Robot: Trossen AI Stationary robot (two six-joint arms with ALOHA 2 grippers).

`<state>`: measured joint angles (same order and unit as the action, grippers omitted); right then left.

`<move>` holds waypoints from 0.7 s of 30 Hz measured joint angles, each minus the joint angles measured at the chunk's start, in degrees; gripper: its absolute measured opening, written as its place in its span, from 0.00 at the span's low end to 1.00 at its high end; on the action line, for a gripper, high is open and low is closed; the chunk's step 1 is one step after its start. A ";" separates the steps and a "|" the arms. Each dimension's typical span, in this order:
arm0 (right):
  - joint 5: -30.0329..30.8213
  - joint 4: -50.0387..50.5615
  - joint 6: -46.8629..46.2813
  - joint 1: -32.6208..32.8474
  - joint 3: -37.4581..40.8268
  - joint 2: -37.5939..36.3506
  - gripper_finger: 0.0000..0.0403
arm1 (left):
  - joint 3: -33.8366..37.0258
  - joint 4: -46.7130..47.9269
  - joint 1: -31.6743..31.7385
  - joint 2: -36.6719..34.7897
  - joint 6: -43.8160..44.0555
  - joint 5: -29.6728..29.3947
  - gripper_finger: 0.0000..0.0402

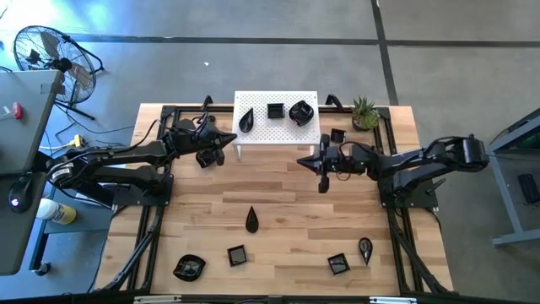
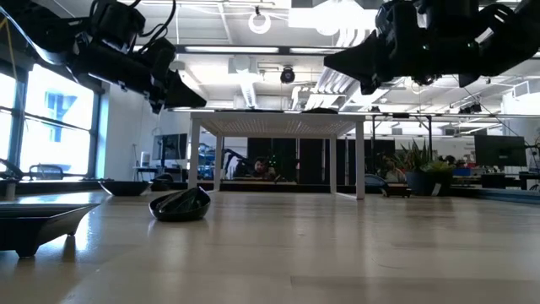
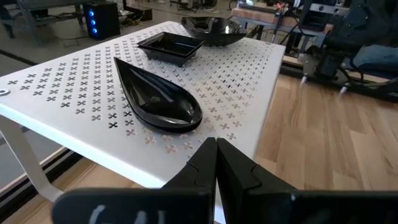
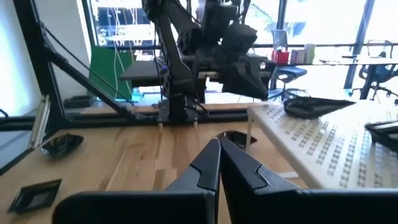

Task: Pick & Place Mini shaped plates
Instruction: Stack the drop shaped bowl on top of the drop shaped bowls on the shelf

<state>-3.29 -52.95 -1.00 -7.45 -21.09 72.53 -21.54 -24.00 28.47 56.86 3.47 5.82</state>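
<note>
Three mini shaped plates rest on the white perforated stand (image 1: 276, 133): a teardrop (image 3: 158, 96), a square (image 3: 171, 46) and a rounded one (image 3: 211, 28). More glossy black plates lie on the wooden table toward its near edge: a teardrop (image 1: 251, 220), a square (image 1: 237, 254), a rounded one (image 1: 189, 268), another square (image 1: 338, 263) and another teardrop (image 1: 364, 248). One more (image 1: 337, 136) lies by the stand's right end. My left gripper (image 1: 232, 139) hovers shut just off the stand's left near corner. My right gripper (image 1: 299, 162) hovers shut near the stand's right near corner, holding nothing.
A small green potted plant (image 1: 364, 112) stands at the table's far right. A black frame rail (image 1: 160, 152) borders the tabletop. Bare wood lies between the stand and the near row of plates. A fan (image 1: 46, 52) stands on the floor off the far left.
</note>
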 joint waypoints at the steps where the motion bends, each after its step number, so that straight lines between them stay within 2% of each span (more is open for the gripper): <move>1: -0.02 0.03 -0.02 -0.03 0.15 0.00 0.01 | 0.00 0.10 0.00 0.00 -0.01 0.04 0.00; 6: -0.66 -0.08 1.35 -0.03 0.29 0.00 0.01 | 0.00 0.17 0.00 0.00 3.43 1.58 0.00; 10: -1.59 -0.49 1.49 -0.03 0.29 0.00 0.02 | -0.31 0.39 -0.17 0.00 4.28 8.57 0.00; 12: -1.60 -0.09 1.50 -0.03 0.29 0.00 0.02 | -0.80 1.74 -2.23 0.00 3.98 9.92 0.00; 17: -1.60 0.16 1.20 0.10 0.29 0.00 0.01 | -2.50 10.00 -13.71 0.00 -0.75 0.10 0.00; 21: -1.61 0.22 1.11 0.85 0.29 0.00 0.01 | -3.19 12.63 -23.45 0.00 1.36 -7.94 0.00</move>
<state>-4.90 -52.73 0.11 -6.60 -20.80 72.53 -24.73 -11.37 5.02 56.86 4.83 -2.13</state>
